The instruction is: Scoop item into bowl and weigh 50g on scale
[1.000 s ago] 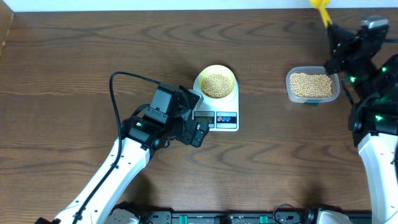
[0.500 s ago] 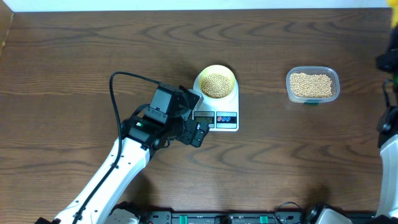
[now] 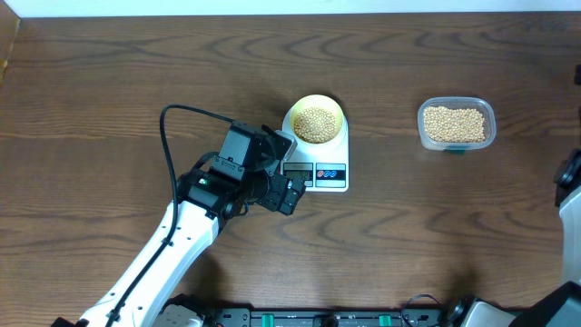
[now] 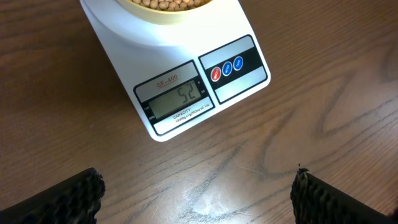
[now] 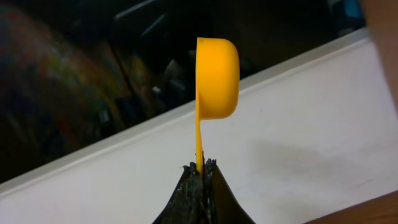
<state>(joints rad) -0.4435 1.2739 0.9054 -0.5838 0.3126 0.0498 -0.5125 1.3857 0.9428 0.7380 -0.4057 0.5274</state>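
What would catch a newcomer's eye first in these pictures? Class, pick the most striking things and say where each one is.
The pale-yellow bowl filled with beans sits on the white scale at the table's middle, and the left wrist view shows its display reading 52. To the right stands a clear tub of more beans. The right gripper pinches the handle of a bright yellow scoop, out of the overhead view.
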